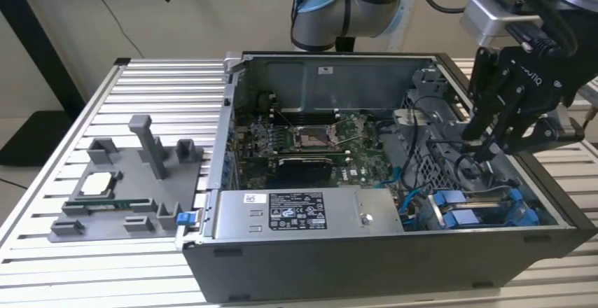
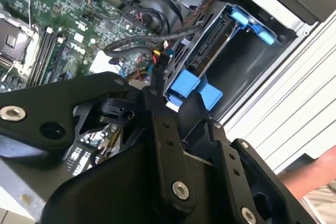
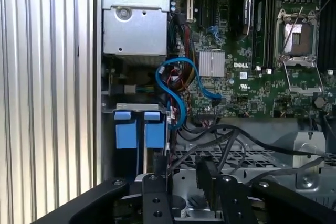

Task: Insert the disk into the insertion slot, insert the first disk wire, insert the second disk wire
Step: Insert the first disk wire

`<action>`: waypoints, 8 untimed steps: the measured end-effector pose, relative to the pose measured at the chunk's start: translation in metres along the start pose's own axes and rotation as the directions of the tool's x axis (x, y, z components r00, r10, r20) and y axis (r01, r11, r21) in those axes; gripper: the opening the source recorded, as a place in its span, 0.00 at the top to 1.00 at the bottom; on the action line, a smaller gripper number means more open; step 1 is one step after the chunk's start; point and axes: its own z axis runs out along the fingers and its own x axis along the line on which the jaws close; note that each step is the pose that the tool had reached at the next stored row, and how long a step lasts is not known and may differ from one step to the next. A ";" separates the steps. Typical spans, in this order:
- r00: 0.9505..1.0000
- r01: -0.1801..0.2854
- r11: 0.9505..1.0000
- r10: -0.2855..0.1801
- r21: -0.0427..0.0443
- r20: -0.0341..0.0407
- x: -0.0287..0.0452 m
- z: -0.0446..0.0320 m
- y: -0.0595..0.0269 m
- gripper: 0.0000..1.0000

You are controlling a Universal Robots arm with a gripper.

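Observation:
The disk (image 1: pixel 486 197) sits inside the insertion slot (image 1: pixel 540 203) at the case's front corner on the exterior view's right, with its blue carrier tabs (image 1: pixel 464 217) showing. In the second wrist view the disk's connector edge (image 2: pixel 207 40) and blue carrier (image 2: pixel 186 83) lie just beyond my gripper (image 2: pixel 139 88). My gripper (image 1: pixel 480 147) hangs above the bay, its fingers spread apart near a black disk wire connector (image 3: pixel 206 174) whose black wires (image 3: pixel 231 140) trail off toward the motherboard. The blue tabs (image 3: pixel 136 129) are close beside my gripper (image 3: pixel 191 184).
A labelled grey power-supply box (image 1: pixel 309 213) fills the case's front. The motherboard (image 1: pixel 318 140) lies behind it, and a blue cable (image 3: pixel 178 87) loops near the bay. A grey fixture tray (image 1: pixel 131 182) rests on the slatted table. A hand (image 2: pixel 315 174) is near the case.

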 end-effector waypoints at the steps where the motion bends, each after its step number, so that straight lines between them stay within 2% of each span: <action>1: 1.000 0.003 1.000 -0.003 0.002 0.004 -0.0002 0.0006 0.0000 0.00; 6: 1.000 0.019 1.000 -0.019 0.021 0.009 -0.0003 0.0040 -0.0001 0.00; 8: 1.000 0.019 1.000 -0.019 0.022 0.011 -0.0023 0.0054 0.0004 0.00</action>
